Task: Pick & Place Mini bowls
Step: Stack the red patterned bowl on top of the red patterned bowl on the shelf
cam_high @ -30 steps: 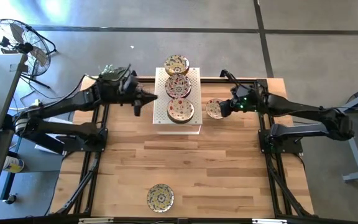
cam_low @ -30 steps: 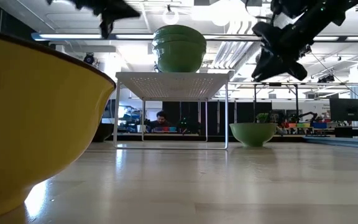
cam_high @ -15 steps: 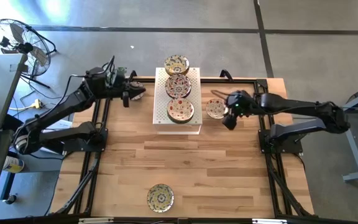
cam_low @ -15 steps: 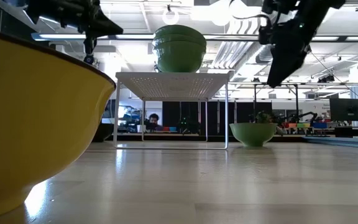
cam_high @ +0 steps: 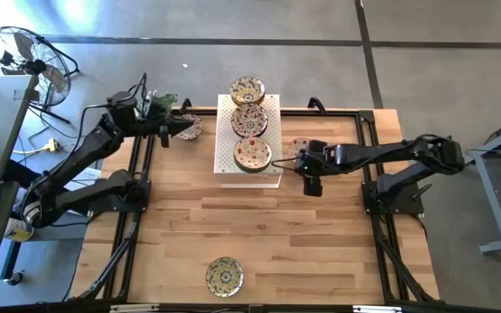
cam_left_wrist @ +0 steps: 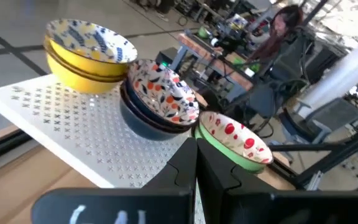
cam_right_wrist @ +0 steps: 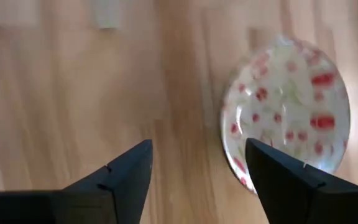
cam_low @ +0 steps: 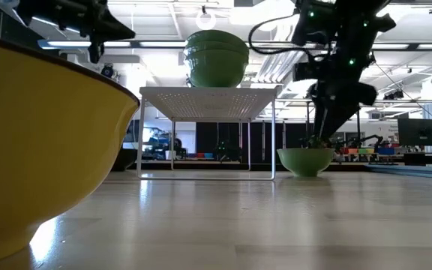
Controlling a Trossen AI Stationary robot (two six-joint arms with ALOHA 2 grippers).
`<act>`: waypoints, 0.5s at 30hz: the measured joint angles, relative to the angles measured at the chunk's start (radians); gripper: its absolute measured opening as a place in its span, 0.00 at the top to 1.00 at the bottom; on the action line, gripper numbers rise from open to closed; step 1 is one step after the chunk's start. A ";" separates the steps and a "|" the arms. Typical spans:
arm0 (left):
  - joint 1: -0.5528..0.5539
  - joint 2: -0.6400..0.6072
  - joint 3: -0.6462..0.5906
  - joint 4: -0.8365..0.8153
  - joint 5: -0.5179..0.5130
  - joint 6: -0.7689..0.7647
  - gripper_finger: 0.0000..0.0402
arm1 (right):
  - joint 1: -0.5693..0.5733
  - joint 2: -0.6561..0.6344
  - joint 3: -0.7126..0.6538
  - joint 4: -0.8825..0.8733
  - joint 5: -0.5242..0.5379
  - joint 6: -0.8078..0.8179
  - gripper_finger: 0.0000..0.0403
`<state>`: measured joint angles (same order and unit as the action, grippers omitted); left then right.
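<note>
Overhead, the right gripper (cam_high: 306, 173) hides its jaws; its wrist view shows them wide beside a red-speckled bowl (cam_right_wrist: 288, 112). Left gripper's (cam_high: 183, 129) jaws closed, empty.

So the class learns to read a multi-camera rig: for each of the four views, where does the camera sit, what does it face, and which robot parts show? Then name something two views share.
High view: above the table, looking straight down; both arms, the rack.
Low view: at tabletop height, looking level; yellow bowl close, arms overhead.
Left wrist view: on the left arm, facing the rack; left gripper shut.
Right wrist view: on the right arm, facing down; right gripper open.
Shared: red-spotted bowl in right wrist and high views.
</note>
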<state>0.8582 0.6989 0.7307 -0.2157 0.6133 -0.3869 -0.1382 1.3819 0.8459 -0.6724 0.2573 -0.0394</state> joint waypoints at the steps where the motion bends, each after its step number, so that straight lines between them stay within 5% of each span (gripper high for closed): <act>1: 0.005 -0.009 0.000 -0.009 0.000 -0.003 1.00 | -0.010 0.000 0.000 -0.006 0.014 0.065 0.40; 5: 0.006 -0.026 0.000 -0.044 -0.002 -0.008 1.00 | -0.078 -0.068 0.004 -0.065 0.033 0.350 0.43; 15: 0.006 -0.020 0.000 -0.049 -0.003 0.016 1.00 | -0.408 -0.107 -0.028 0.057 -0.158 0.673 0.44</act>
<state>0.8639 0.6792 0.7307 -0.2644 0.6103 -0.3707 -0.5464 1.2750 0.8180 -0.6149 0.0992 0.6331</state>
